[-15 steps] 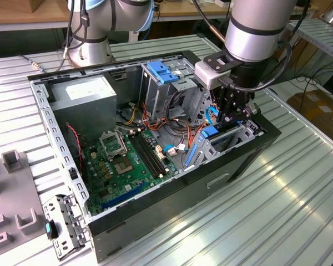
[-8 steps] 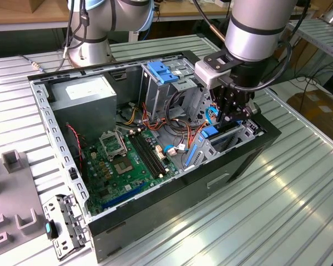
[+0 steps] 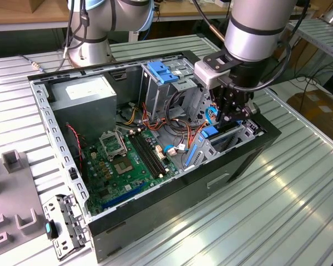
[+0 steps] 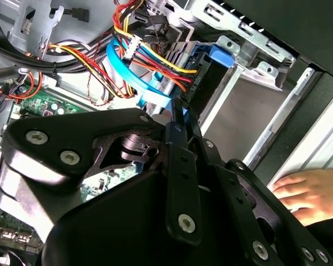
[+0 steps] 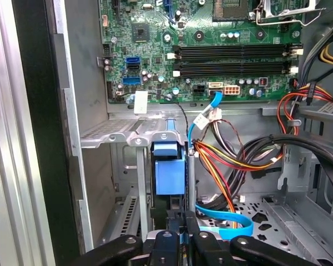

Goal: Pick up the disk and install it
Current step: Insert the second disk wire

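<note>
The disk [image 3: 211,133] stands on edge in the drive cage at the exterior view's right end of the open computer case [image 3: 172,194]. It shows its blue plastic end in both wrist views [image 5: 169,169] [image 4: 215,55]. My gripper [image 3: 231,119] hangs straight over that cage. Its black fingers are shut close together, and their tips [image 5: 183,216] [image 4: 177,108] sit right at the disk's blue end. Contact with it cannot be made out. Nothing is held clear of the case.
Red, yellow and orange cables [image 5: 233,155] and a blue flat cable [image 5: 233,221] crowd the space beside the bay. The green motherboard [image 3: 127,160] and a grey power supply box [image 3: 86,94] lie further in. A person's hand [image 4: 302,191] rests outside the case wall.
</note>
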You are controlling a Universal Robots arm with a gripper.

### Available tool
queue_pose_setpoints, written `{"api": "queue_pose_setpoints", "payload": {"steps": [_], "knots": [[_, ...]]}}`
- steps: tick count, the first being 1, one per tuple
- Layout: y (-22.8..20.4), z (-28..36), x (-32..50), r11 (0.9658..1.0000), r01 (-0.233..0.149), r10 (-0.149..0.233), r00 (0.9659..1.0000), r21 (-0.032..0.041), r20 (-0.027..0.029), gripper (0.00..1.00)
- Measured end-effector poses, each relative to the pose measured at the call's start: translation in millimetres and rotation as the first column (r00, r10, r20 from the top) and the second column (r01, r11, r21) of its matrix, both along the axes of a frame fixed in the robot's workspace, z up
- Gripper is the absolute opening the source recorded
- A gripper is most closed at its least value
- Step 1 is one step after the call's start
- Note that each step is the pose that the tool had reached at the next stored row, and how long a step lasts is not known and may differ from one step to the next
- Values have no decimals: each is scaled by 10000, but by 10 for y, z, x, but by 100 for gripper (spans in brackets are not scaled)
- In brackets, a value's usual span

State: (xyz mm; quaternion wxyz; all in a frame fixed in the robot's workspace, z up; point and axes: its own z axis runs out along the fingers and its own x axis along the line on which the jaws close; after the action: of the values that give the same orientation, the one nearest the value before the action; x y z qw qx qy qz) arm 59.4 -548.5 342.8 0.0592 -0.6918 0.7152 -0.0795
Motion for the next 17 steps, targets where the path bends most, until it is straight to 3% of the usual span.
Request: {"api": "queue_pose_setpoints", "payload": {"steps": [6,12,14,17], "knots": [[-2,-59,11,10000,0,0,10000,46,-56,16],[-2,-73,12,10000,7,-7,10000,59,-58,16],[-1,-25,12,10000,7,-6,10000,56,-59,24],[0,58,12,10000,7,-7,10000,51,-58,24]]}}
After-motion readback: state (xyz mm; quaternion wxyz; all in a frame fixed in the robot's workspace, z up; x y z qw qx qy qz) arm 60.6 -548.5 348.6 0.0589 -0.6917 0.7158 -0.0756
